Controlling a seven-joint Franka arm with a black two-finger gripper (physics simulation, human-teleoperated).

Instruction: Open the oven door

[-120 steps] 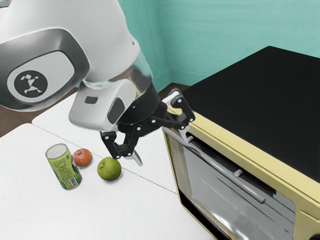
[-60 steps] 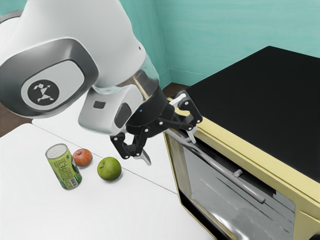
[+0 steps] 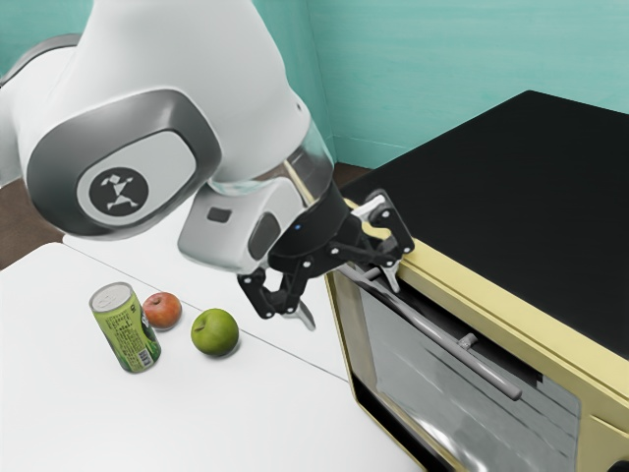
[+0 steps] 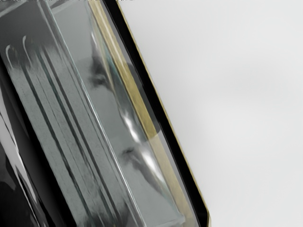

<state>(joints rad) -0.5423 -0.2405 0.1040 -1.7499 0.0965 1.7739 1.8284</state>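
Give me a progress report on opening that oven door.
Done: the black two-finger gripper has reached the upper end of the long grey bar handle on the pale-yellow, black-topped oven.
In hand: nothing is gripped; the fingers stand apart, one close to the handle.
Left: the glass-fronted door looks shut, so getting hold of the handle or hooking it, then pulling the door open, probably remains.

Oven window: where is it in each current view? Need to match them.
Exterior view: oven window at lower right, below the bar handle.
Wrist view: oven window beside the yellow trim, on the side away from the table.
Shared landmark: the white table.
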